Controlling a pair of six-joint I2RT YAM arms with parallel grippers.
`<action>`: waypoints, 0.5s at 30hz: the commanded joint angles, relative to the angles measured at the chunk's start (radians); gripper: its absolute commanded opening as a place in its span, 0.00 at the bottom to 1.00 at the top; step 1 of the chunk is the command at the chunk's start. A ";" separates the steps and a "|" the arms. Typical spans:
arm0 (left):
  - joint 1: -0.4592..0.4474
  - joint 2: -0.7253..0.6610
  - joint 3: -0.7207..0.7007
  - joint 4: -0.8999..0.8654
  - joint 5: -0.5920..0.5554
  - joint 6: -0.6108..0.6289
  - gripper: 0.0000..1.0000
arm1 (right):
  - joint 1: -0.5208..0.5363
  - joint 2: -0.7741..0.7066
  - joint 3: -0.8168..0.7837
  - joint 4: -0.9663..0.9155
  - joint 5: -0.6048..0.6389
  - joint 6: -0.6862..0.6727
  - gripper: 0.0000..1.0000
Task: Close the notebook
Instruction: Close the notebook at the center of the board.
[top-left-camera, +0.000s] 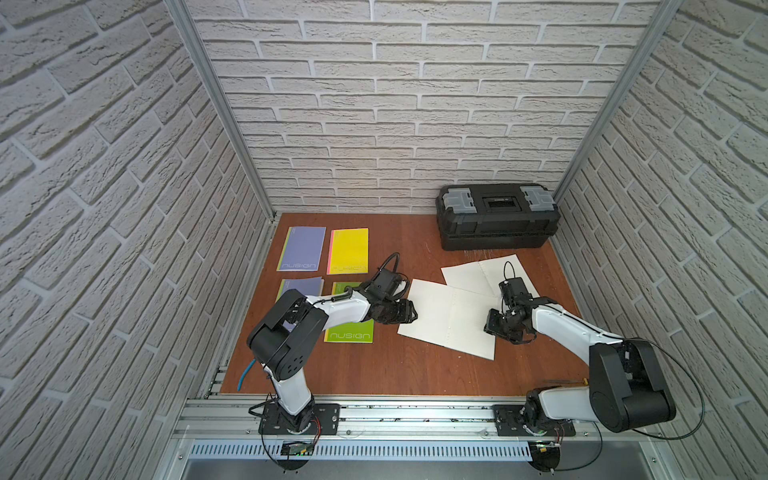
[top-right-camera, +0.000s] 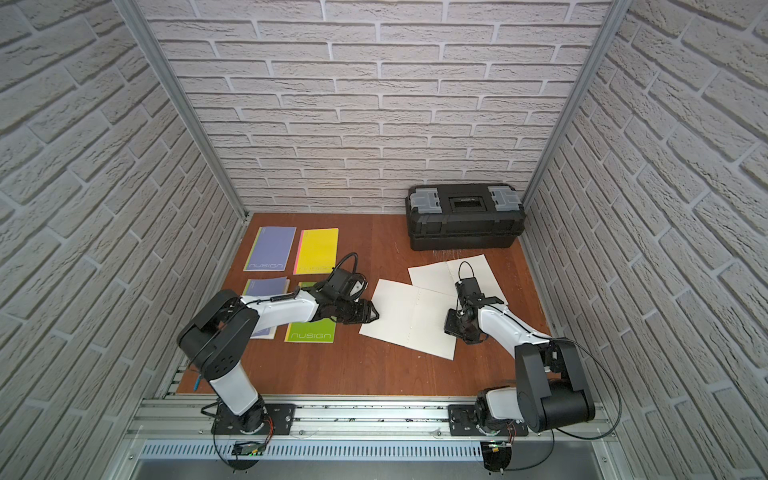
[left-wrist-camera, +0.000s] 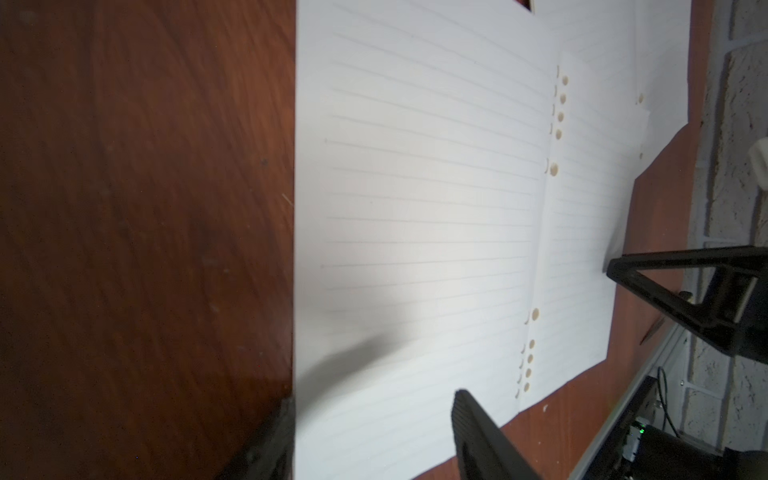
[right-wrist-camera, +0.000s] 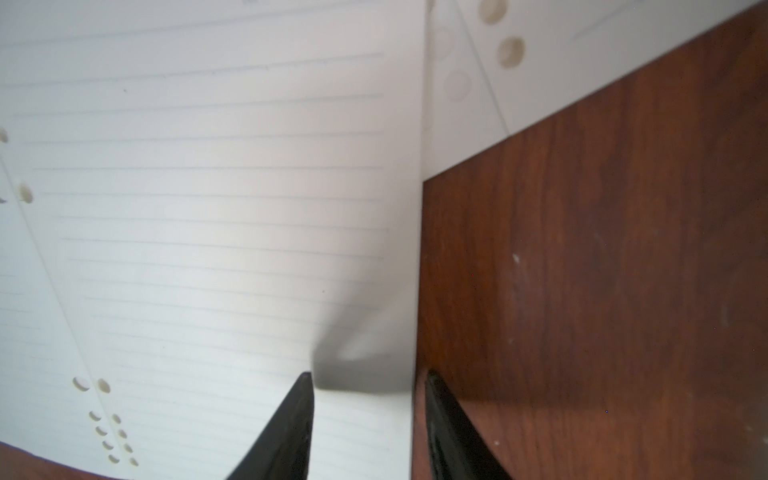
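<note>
The notebook (top-left-camera: 449, 316) (top-right-camera: 409, 316) lies open and flat in the middle of the wooden table, showing white lined pages with punched holes along the fold (left-wrist-camera: 415, 208) (right-wrist-camera: 208, 208). My left gripper (top-left-camera: 413, 313) (top-right-camera: 376, 313) (left-wrist-camera: 374, 407) is open at the notebook's left edge, with one finger over the page and the other over the wood. My right gripper (top-left-camera: 491, 324) (top-right-camera: 451, 326) (right-wrist-camera: 368, 376) is open at the right edge. Its jaws straddle the page border, where the paper curls up slightly.
A second open notebook (top-left-camera: 478, 272) lies behind the first, partly under it. Closed notebooks lie at the left: two purple (top-left-camera: 301, 248) (top-left-camera: 301, 286), one yellow (top-left-camera: 349, 250) and one green (top-left-camera: 349, 334). A black toolbox (top-left-camera: 496, 216) stands at the back right.
</note>
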 joint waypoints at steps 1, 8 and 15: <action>-0.009 0.011 -0.016 0.052 0.037 -0.011 0.60 | -0.006 0.019 -0.003 0.010 -0.019 -0.013 0.44; -0.009 -0.025 -0.024 0.084 0.074 -0.011 0.60 | -0.005 0.027 -0.003 0.013 -0.027 -0.017 0.44; -0.006 -0.067 -0.021 0.046 0.050 -0.001 0.60 | -0.005 0.024 -0.005 0.013 -0.029 -0.018 0.44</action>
